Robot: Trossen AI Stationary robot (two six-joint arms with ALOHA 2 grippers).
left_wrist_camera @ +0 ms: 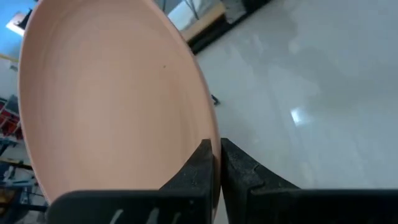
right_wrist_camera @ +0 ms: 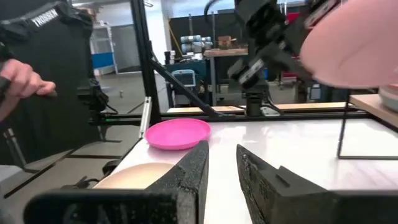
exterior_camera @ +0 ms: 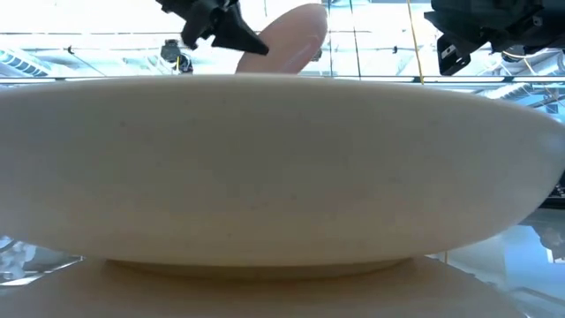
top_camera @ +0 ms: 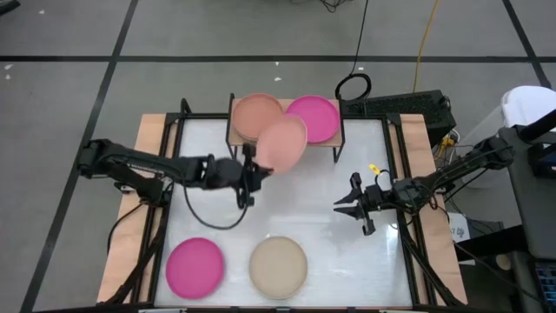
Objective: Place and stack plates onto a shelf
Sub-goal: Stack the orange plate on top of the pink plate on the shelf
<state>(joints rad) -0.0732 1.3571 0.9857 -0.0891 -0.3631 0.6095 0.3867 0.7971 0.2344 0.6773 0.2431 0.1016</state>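
Peach-pink plate (top_camera: pixel 282 145) is hanging tilted in the air, its rim clamped in the left gripper's (top_camera: pixel 253 174) jaws, just in front of the shelf (top_camera: pixel 338 142). Right gripper (top_camera: pixel 350 207), jaws slightly apart and empty, is waiting farther off over the table (top_camera: pixel 321 196).

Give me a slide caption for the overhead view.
Left hand lifts a pink plate by its rim toward the shelf.

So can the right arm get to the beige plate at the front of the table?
Probably yes: the right gripper hangs open and empty, the beige plate lies uncovered nearby with nothing between them.
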